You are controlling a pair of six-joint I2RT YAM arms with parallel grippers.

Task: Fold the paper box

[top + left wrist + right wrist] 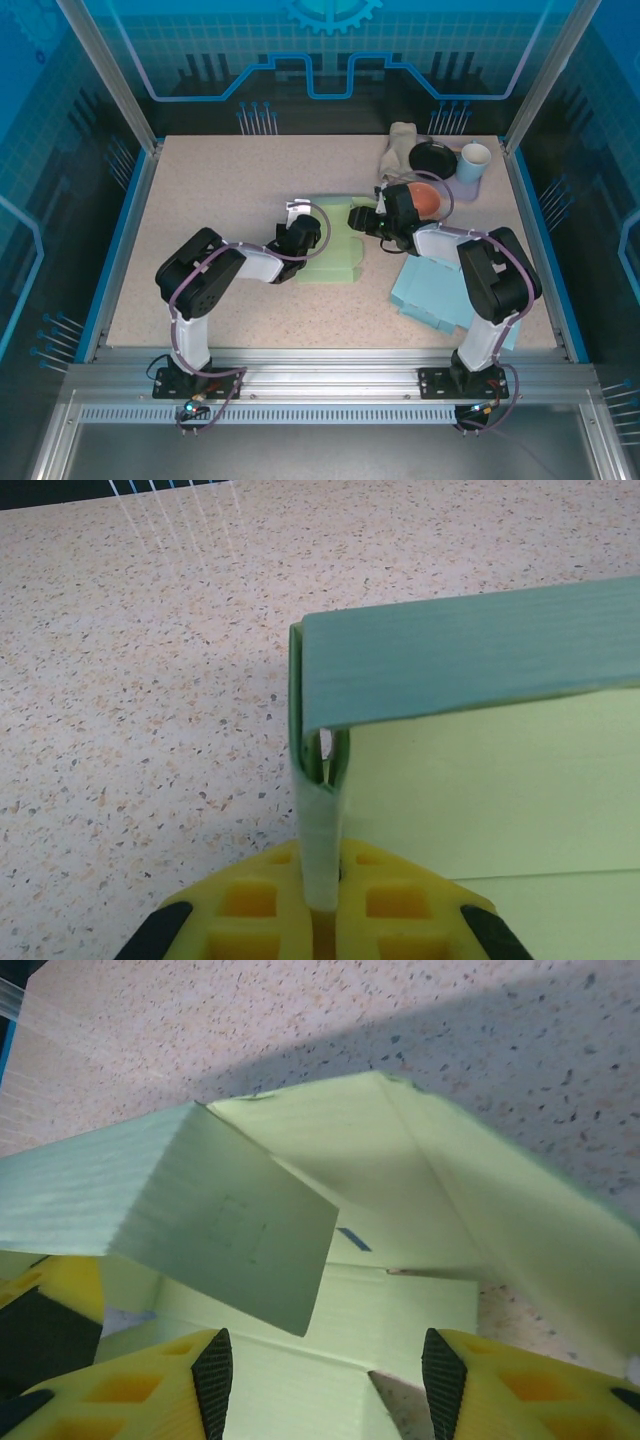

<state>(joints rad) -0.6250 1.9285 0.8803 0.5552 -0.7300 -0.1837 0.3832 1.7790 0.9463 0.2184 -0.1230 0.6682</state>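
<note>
- Tabletop: a pale speckled slab, taken as the clock face in the top view, with the arm bases at 6 o'clock.
- Surroundings: silver metal posts rise from the far corners at 10 and 2 o'clock. Translucent blue panels printed with line patterns wall the 12 o'clock side.
- Paper box: light green, partly folded, at the centre of the tabletop between the two claws. One panel lies flat on the surface and others stand up.
- Left claw: yellow fingers pressed together, pinching an upright folded edge of the paper box. In the top view this claw meets the box from 9 o'clock.
- Right claw: fingers spread, with a flat panel of the paper box lying between and beneath them. A raised flap stands towards 10 o'clock in that view. In the top view this claw is at the box's 2 o'clock corner.
- Blue sheets: pale blue card lying flat at 4 o'clock, partly under the right arm.
- Cup: pale blue, upright at 1 o'clock. Its contents cannot be told.
- Black dish: round, just beside the cup at its 9 o'clock side.
- Cloth: beige, crumpled, touching the dish at 10 o'clock.
- Orange bowl: at the dish's 6 o'clock, partly hidden by the right arm.
</note>
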